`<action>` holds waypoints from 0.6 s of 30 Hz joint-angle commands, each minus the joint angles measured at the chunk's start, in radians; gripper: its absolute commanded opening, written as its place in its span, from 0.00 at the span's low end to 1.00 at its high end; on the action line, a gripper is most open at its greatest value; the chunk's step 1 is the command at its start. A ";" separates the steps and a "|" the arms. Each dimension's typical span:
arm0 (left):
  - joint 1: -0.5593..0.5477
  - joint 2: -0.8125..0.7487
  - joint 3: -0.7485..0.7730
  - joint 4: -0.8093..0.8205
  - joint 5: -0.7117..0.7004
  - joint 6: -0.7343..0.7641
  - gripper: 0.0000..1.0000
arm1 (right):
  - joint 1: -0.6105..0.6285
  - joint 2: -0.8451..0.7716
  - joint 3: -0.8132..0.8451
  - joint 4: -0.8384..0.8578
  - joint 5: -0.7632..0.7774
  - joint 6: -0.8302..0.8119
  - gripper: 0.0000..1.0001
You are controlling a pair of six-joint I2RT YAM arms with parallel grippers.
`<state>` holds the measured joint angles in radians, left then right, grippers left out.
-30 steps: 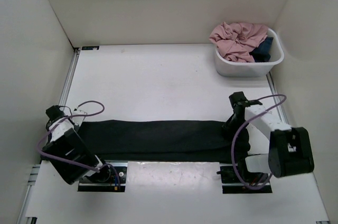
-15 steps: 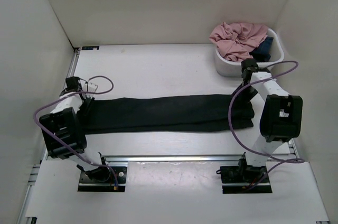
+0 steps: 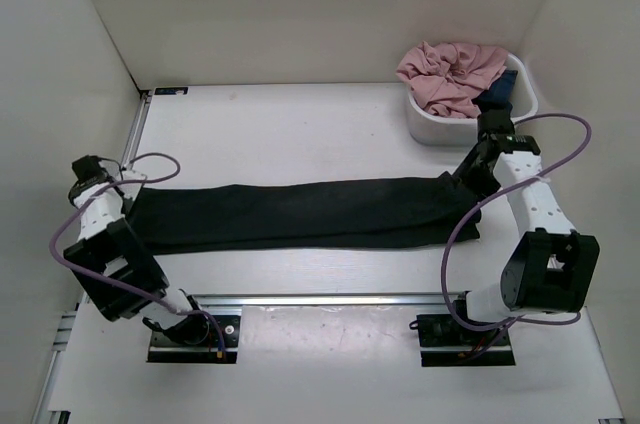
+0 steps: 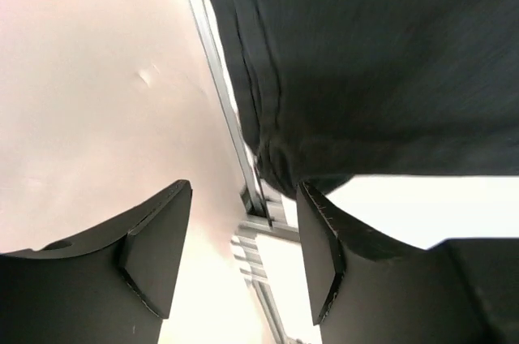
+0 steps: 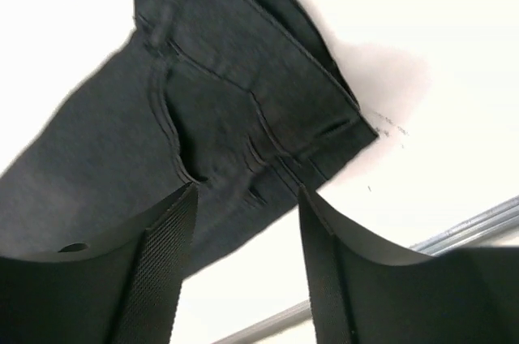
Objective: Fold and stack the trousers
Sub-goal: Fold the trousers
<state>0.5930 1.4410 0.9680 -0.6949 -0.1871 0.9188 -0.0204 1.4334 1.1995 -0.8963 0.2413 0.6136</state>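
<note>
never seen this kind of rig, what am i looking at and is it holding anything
These are two robot arms bolted at the near edge of a white table. The overhead picture looks down from behind them; the other two come from wrist cameras, so the dark wedges are each gripper's own fingers. A long pair of black soft-cloth trousers lies flat between the arms. A white plastic tub at far right holds a crumpled pink garment and a small dark blue garment. The left gripper and right gripper are open, holding nothing.

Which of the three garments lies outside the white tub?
The black trousers, spread flat on the table; the pink garment and dark blue garment sit in the tub.
</note>
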 commanded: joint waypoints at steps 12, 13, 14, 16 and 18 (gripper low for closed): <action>0.091 0.142 0.018 -0.023 0.107 0.061 0.58 | -0.010 0.071 -0.193 0.104 -0.116 0.002 0.60; 0.091 0.142 0.018 -0.023 0.107 0.061 0.58 | -0.010 0.094 -0.193 0.105 -0.106 0.012 0.60; 0.091 0.142 0.008 -0.023 0.107 0.061 0.55 | -0.010 0.107 -0.193 0.117 -0.106 0.012 0.60; 0.091 0.142 -0.003 -0.023 0.107 0.071 0.51 | -0.019 0.143 -0.193 0.117 -0.140 0.012 0.60; 0.091 0.131 -0.029 -0.023 0.098 0.083 0.44 | -0.019 0.144 -0.184 0.117 -0.158 0.021 0.60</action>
<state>0.6815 1.5951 0.9596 -0.7216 -0.1150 0.9825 -0.0330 1.5665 1.0096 -0.8154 0.1154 0.6182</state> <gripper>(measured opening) 0.463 0.603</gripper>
